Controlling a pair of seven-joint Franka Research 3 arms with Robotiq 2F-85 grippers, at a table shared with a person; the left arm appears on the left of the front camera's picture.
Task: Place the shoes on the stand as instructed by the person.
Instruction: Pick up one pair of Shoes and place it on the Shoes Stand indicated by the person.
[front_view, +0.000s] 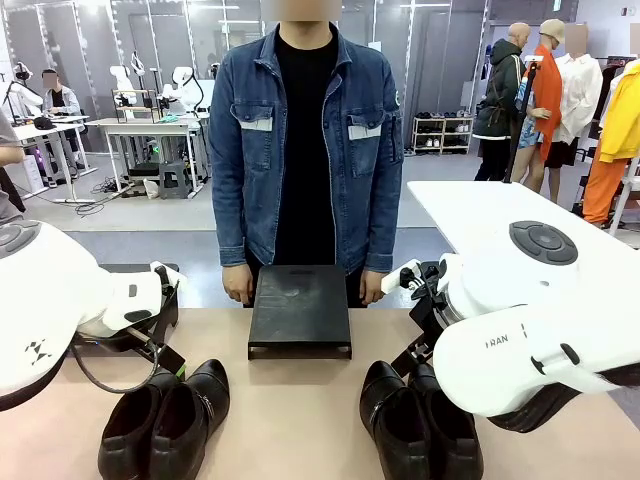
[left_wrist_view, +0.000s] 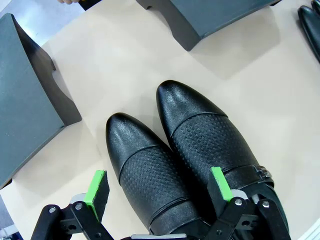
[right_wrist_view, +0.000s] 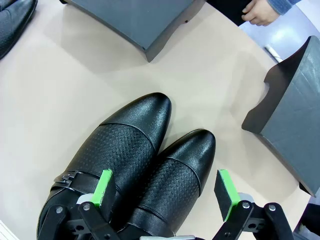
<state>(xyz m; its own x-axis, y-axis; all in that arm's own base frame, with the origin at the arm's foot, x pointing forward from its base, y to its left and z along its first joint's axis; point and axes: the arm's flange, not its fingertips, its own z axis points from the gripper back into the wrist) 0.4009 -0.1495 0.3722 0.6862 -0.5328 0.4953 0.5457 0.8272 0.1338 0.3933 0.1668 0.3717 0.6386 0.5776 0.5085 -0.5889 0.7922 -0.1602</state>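
Well, both tools are spread wide, pinching nothing. The left tool (left_wrist_view: 159, 189) hangs low over the insteps of the left pair of shoes (left_wrist_view: 150, 165). One green pad sits outside the outer shoe and the other over its neighbour's instep, so the jaws bracket roughly one shoe. The right tool (right_wrist_view: 164, 191) mirrors that over the right pair of shoes (right_wrist_view: 145, 160).

Each pair lies side by side and touching on the near part of the table (front_view: 300, 420). Heels face the robot and toes point far, leaning slightly inward, so each shoe's long axis runs away from its tool. Each arm is plainly nearer its own pair.

Beyond the toes, across a bare strip of table, the middle stand (front_view: 300, 308) sits dead centre with open room on both sides. A left side stand (left_wrist_view: 27, 105) and a right side stand (right_wrist_view: 292, 125) sit further out, close to the arms; I'd watch those edges on any lift.

The person (front_view: 305, 140) stands at the far edge, a hand (front_view: 238, 285) by the middle stand's left far corner and the other hand (front_view: 372, 287) by its right. Neither seems to point, so I can't tell which pair is wanted.
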